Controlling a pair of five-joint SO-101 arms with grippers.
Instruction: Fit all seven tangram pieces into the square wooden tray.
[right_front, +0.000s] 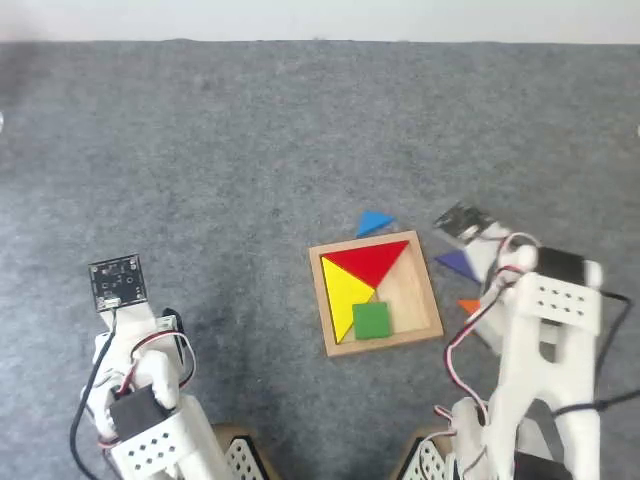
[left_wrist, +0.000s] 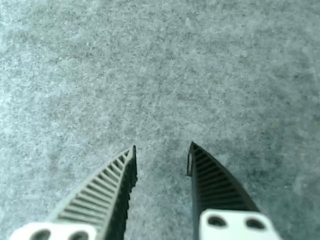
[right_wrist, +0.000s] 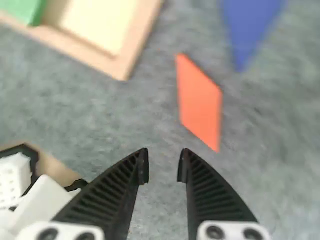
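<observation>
On nubby grey felt (left_wrist: 150, 60), left gripper (left_wrist: 162, 146) and right gripper (right_wrist: 163, 149) spread ribbed fingers (right_wrist: 125, 185), the right near an orange parallelogram (right_wrist: 200, 102).

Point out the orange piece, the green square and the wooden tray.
orange piece (right_wrist: 200, 102), right wrist view, middle of its face
green square (right_front: 371, 320), high view, its centre
wooden tray (right_front: 412, 295), high view, bare floor

Left gripper (left_wrist: 162, 146) parted, right gripper (right_wrist: 164, 150) seemingly narrowly parted
</observation>
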